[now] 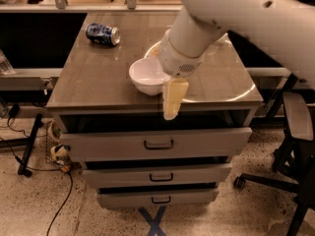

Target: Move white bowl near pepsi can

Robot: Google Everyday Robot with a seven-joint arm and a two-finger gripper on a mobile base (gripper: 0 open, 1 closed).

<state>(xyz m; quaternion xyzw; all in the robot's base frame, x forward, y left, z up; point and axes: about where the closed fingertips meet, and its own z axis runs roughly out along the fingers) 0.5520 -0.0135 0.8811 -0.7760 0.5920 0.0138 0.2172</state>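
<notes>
The white bowl (146, 75) stands upright near the front middle of the brown cabinet top (88, 85). The pepsi can (102, 34), dark blue with a silver top, lies on its side at the back left, well apart from the bowl. My gripper (173, 99) hangs from the big white arm (197, 33) just right of the bowl and in front of it, over the cabinet's front edge. The arm covers the bowl's right rim.
The cabinet has three closed drawers (158, 144) below the top. A black office chair (295, 146) stands at the right. Cables and a stand leg (27, 146) lie on the floor at the left. The arm hides the back right of the top.
</notes>
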